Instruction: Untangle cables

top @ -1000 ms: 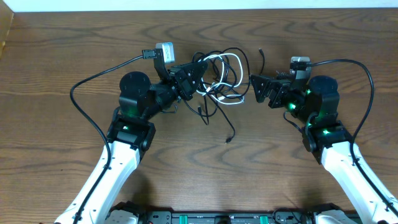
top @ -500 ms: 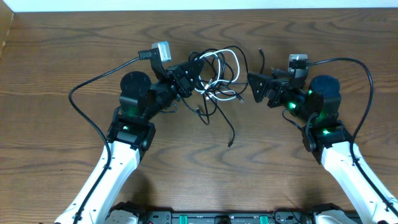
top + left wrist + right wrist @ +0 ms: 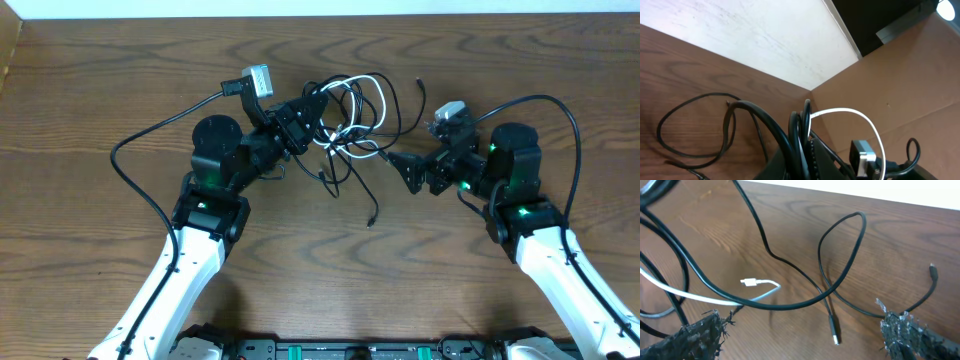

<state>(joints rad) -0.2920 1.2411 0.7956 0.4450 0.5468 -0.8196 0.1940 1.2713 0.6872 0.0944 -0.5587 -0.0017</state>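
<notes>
Cables (image 3: 352, 148), thin black and white loops, pinched in left tool (image 3: 321, 116); right tool (image 3: 400, 171) wide

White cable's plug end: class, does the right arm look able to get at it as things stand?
Probably yes. The right gripper is open and faces the white plug, which lies uncovered just ahead. A black cable runs between them, so it may catch that too.

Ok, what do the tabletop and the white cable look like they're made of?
The tabletop: wood or wood-look laminate, dark brown and matte; grain lines run across it. The white cable: probably a plastic or rubber jacket, smooth, faint sheen; it curves freely.
</notes>
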